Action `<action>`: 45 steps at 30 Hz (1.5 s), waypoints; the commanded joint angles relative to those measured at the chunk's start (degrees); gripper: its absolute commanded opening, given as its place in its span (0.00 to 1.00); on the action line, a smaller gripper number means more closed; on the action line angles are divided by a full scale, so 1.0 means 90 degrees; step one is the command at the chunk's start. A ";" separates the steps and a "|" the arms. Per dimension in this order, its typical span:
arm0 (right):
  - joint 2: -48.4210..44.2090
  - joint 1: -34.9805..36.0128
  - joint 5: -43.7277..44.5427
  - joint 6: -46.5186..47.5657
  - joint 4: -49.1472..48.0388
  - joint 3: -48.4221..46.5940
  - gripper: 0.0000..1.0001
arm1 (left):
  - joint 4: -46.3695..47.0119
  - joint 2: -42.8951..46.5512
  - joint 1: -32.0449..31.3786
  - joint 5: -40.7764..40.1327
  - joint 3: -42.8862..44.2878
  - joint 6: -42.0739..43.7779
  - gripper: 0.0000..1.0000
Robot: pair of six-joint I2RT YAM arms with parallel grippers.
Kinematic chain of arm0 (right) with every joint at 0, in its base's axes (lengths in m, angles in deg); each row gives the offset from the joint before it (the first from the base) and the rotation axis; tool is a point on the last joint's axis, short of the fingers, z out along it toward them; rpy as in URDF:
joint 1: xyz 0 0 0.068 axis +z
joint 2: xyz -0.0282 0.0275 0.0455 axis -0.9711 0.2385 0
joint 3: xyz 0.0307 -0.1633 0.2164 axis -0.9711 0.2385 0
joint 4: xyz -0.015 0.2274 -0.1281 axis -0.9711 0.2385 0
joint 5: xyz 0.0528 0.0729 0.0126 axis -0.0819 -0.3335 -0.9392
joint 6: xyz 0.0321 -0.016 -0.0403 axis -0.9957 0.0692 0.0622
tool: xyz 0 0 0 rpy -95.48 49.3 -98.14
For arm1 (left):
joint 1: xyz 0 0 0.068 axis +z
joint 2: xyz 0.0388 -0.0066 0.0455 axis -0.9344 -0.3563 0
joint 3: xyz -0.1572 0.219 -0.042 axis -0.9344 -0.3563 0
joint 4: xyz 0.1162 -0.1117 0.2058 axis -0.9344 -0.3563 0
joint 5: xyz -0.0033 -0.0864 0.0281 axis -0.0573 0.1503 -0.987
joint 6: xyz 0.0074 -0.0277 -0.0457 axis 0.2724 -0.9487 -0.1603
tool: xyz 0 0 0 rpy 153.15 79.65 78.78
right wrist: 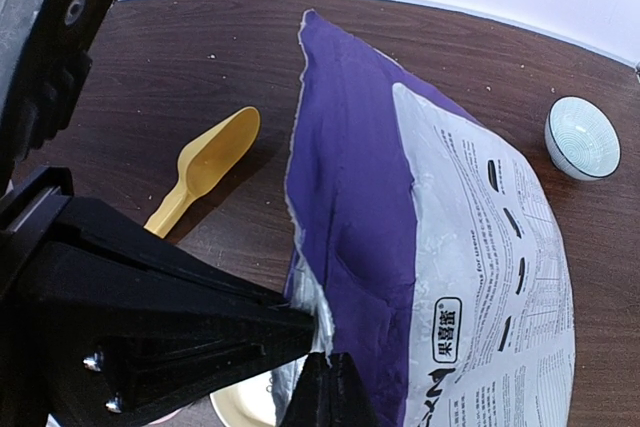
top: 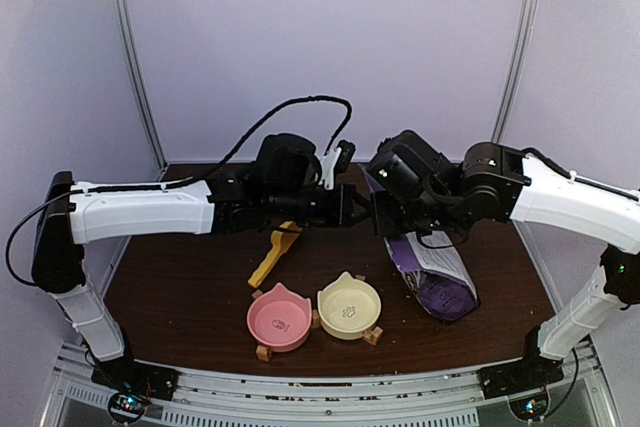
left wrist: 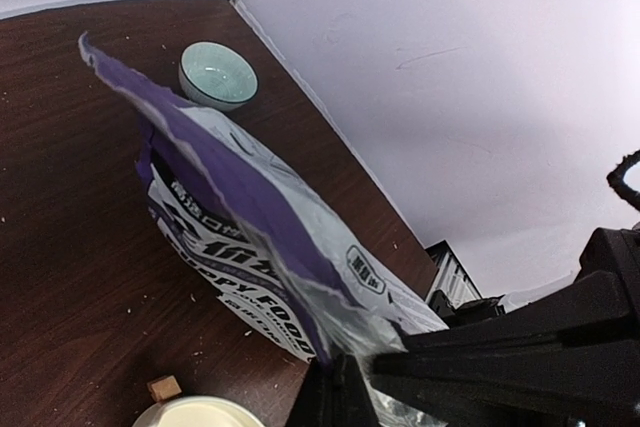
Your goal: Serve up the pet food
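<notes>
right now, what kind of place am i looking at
Probably a robot test booth: plain lilac walls with metal posts, and cat-shaped bowls staged beside a puppy food bag on a dark table.

light: soft, even, coolish from overhead, walls (top: 330,37) go lavender
shadows: weak ones on the table (top: 180,287) under the pink bowl (top: 280,319) and bag (top: 445,292)
glare: silvery sheen on the bag's label (right wrist: 480,277)
focus: overhead view kinda soft; wrist views mushy close to the lens
edges: wall posts (top: 135,57) lean a bit

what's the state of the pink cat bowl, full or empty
Empty: the pink bowl shows its bare bottom with a fish drawing in the top view, nothing lying in it.
</notes>
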 commanded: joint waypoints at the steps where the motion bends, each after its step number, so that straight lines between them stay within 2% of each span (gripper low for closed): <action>1: -0.0588 -0.0082 0.1130 -0.0034 0.1017 -0.0092 0.00 | -0.1172 -0.0177 0.0577 -0.1056 -0.0367 0.0053 0.00; 5: -0.0630 -0.0104 0.1038 0.0074 0.0917 -0.0011 0.00 | -0.1047 -0.0054 0.0730 -0.1012 -0.0584 0.0026 0.00; 8: -0.0831 -0.0186 0.0665 0.0397 0.0440 0.0277 0.00 | -0.0678 0.0171 0.0834 -0.0915 -0.0940 0.0059 0.00; 12: -0.1066 -0.0411 0.0067 0.0729 -0.0088 0.0625 0.00 | -0.0714 0.0247 0.0852 -0.0830 -0.0912 0.0256 0.00; 21: -0.1289 -0.0512 -0.0468 0.1005 -0.0552 0.0661 0.00 | -0.0254 0.0578 0.0843 -0.0335 -0.0822 0.0396 0.00; 30: -0.1142 -0.0560 -0.0315 0.0942 -0.0281 0.0459 0.00 | -0.0442 0.0974 0.0843 -0.0036 -0.0612 0.0529 0.00; 39: -0.1105 -0.0810 0.0132 0.0893 0.0757 -0.0257 0.00 | -0.1018 0.1523 0.0822 0.0347 0.0000 0.0900 0.00; 45: -0.1217 -0.1135 0.0173 0.1045 0.0802 -0.0498 0.00 | -0.1090 0.1364 0.0814 0.0590 0.0402 0.1047 0.00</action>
